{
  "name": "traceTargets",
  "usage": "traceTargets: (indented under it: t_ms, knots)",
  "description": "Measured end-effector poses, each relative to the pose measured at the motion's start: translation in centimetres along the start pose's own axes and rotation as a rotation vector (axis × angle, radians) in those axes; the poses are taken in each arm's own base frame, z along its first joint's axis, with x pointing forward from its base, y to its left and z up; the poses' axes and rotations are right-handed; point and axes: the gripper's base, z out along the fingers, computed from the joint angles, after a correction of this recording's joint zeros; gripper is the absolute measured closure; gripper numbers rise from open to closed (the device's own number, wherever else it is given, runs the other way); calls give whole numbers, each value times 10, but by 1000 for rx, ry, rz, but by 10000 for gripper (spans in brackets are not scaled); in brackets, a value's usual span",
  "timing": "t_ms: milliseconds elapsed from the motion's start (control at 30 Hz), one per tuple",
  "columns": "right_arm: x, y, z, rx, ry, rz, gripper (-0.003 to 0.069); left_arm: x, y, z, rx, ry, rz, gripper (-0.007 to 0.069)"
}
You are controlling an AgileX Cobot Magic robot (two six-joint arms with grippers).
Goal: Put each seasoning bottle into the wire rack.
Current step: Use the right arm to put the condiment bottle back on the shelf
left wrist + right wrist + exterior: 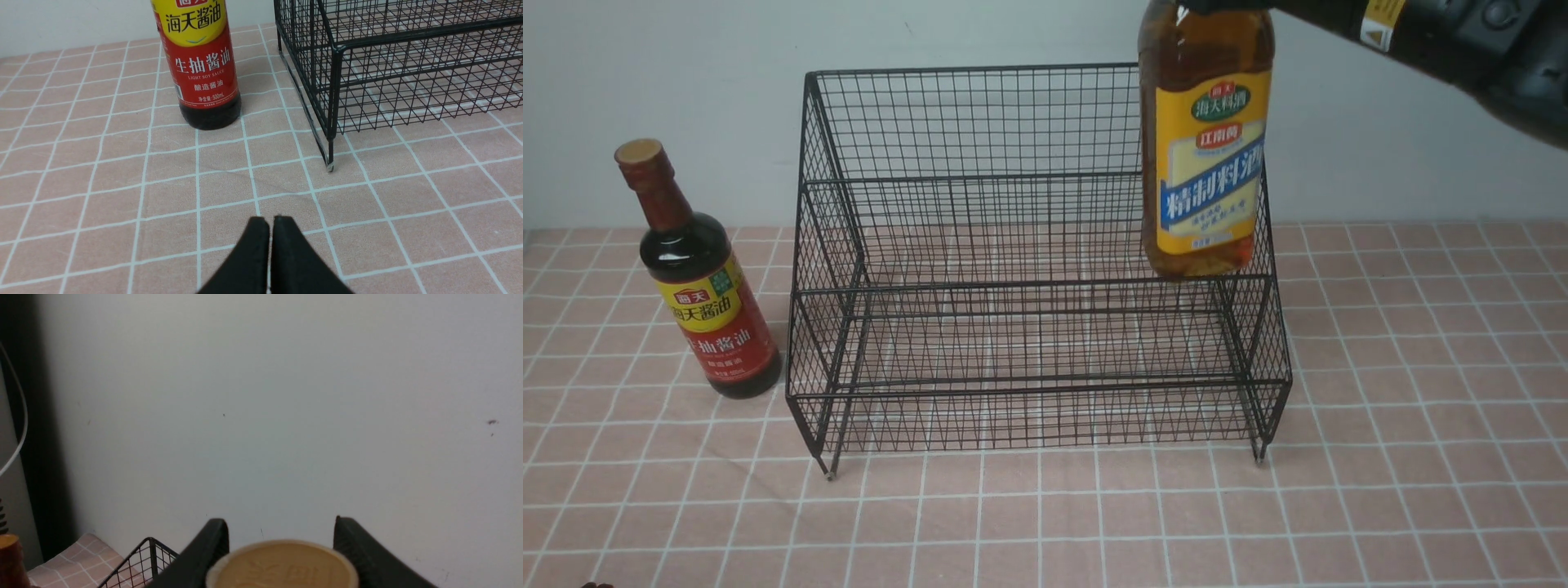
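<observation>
While the right jaws are standing wide on either side of the tan cap [282, 565], they are gripping the amber bottle [1207, 163] by its top and carrying its whole weight in the air.

Item, amber bottle: it is hanging nearly upright at the right end of the wire rack [980, 282], with its base showing about level with the front rail of the upper step. Whether that base is sitting over the step or forward of it cannot be told from the front view.

Item, step in hand, as judged: the right arm is setting this bottle down into the rack. To do it well, it is worth moving slowly, since a grip this high on a full bottle is likely letting the body swing. The base should be passing clear over the rail and inside the sloped right side, not catching on either. The jaws should be parting only once the base is bearing flat on the mesh. Keeping to the right end is also leaving room for the second bottle.

Item, left jaws: they are pressing together on nothing and hovering low over the worktop [122, 183].

Item, soy-sauce bottle [698, 302]: it is standing upright on the worktop, just beside the rack's left side and beyond the left jaws, not yet racked.
</observation>
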Motion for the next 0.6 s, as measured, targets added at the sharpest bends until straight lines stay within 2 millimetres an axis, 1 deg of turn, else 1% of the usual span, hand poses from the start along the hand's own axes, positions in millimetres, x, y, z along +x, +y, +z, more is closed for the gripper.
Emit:
traceTargets:
  t_ms: [267, 400, 567, 600]
  knots:
    - [4, -1, 0, 6, 34, 16, 349, 0, 0, 0, 0, 0, 0, 631]
    - [8, 0, 0, 2, 87, 54, 349, 0, 0, 0, 0, 0, 0, 631]
    - [14, 4, -1, -40, 145, 7, 349, 0, 0, 0, 0, 0, 0, 631]
    - [17, 5, -1, -62, 181, -32, 349, 0, 0, 0, 0, 0, 0, 631]
